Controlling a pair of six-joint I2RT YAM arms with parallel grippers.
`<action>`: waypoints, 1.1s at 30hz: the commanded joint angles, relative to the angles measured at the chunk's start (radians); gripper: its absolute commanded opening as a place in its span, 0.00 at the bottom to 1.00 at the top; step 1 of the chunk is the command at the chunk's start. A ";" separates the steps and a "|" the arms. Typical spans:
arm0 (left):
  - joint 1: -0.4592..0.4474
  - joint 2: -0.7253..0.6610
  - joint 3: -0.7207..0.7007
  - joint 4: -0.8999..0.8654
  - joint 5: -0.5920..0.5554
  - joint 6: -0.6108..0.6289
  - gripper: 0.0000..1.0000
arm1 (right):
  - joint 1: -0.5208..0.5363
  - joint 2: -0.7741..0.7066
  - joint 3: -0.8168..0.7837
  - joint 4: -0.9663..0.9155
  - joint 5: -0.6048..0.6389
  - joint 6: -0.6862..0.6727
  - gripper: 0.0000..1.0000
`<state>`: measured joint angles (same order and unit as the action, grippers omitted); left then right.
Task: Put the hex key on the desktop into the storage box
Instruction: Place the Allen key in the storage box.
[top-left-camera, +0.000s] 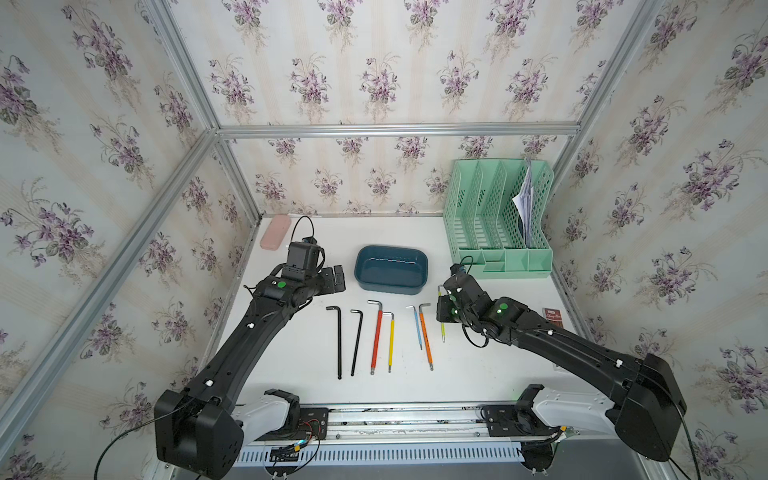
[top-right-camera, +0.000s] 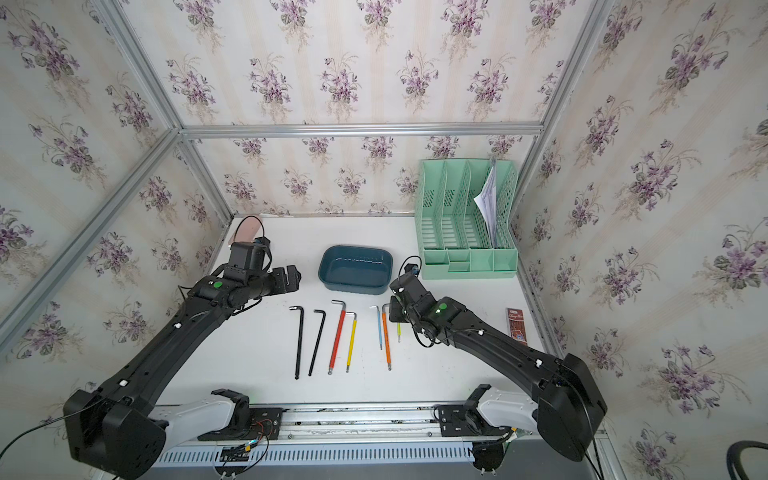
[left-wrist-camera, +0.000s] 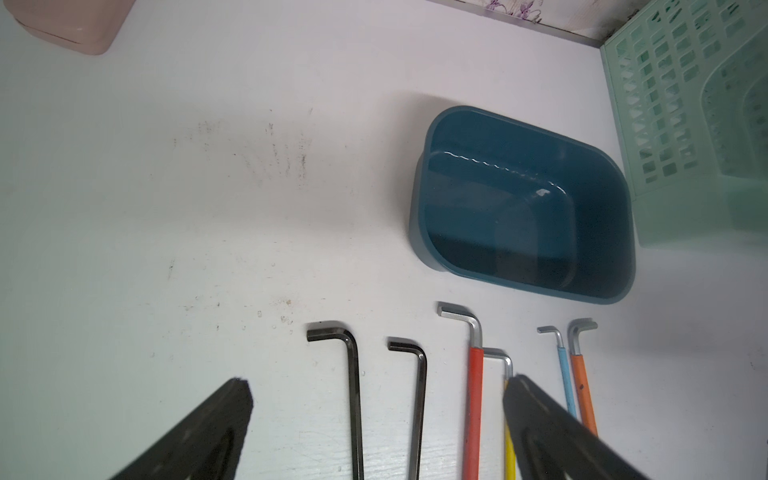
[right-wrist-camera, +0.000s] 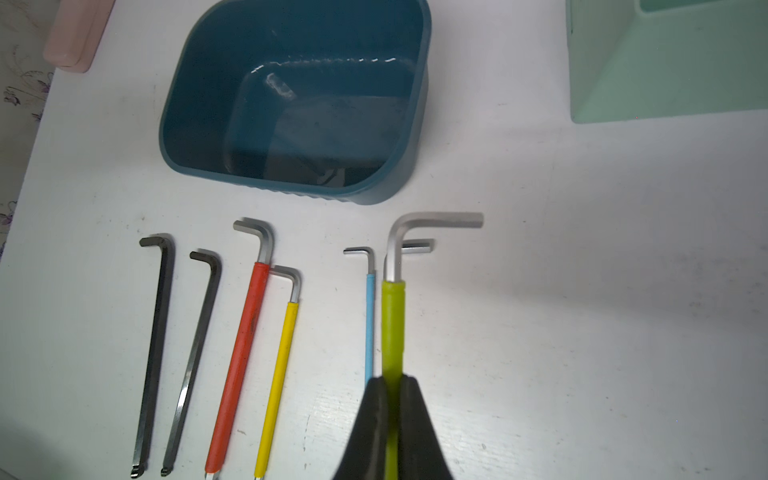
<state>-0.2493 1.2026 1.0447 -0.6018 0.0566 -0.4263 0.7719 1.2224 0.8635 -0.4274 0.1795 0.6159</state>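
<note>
Entries across the tabletop (top-left-camera: 478, 374), as we read them. Far left, at the back: a pink case (top-left-camera: 275, 232), not involved. Next: the left hand (left-wrist-camera: 377, 384), jaws spread wide and holding nothing, poised near the left end of the row of keys. The row lies flat with its bends toward the back: a thick black hex key (top-left-camera: 339, 345), a thinner black hex key (top-left-camera: 356, 343), and a red-sleeved hex key (top-left-camera: 376, 336) with a yellow-sleeved hex key (top-left-camera: 390, 343) close against it. Centre, behind the row: the storage box (top-left-camera: 391, 289), dark teal, which we take to be empty. Right of centre: a blue-sleeved hex key (top-left-camera: 417, 328) and an orange-sleeved hex key (top-left-camera: 425, 336), close together. Then the right hand (right-wrist-camera: 392, 384), clenched on the sleeve of the lime-green hex key (right-wrist-camera: 392, 324). This key appears raised off the tabletop, with its bend toward the box and its shaft passing above the orange one in the wrist view. Far right: a mint-green file rack (top-left-camera: 494, 266) and a small brown packet (top-left-camera: 552, 318).

Hazards, in our judgement:
- The sleeve is thin and smooth, so the key may swivel or slip between the jaws during the carry.
- The bend may snag the box's near rim and shove the light box away.
- The key's trailing end may sweep the blue and orange keys out of line.
</note>
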 joint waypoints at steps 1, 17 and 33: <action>0.001 0.024 0.042 0.002 -0.002 0.021 0.99 | -0.005 -0.006 0.018 0.040 0.032 -0.082 0.00; 0.010 0.060 0.038 0.050 0.172 0.015 0.99 | -0.098 0.123 0.216 0.073 -0.023 -0.320 0.00; 0.011 0.106 0.069 -0.001 0.190 0.074 0.99 | -0.117 0.335 0.406 0.094 -0.130 -0.482 0.00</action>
<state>-0.2379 1.2842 1.0889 -0.5873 0.1921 -0.3592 0.6552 1.5295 1.2541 -0.3492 0.0631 0.1719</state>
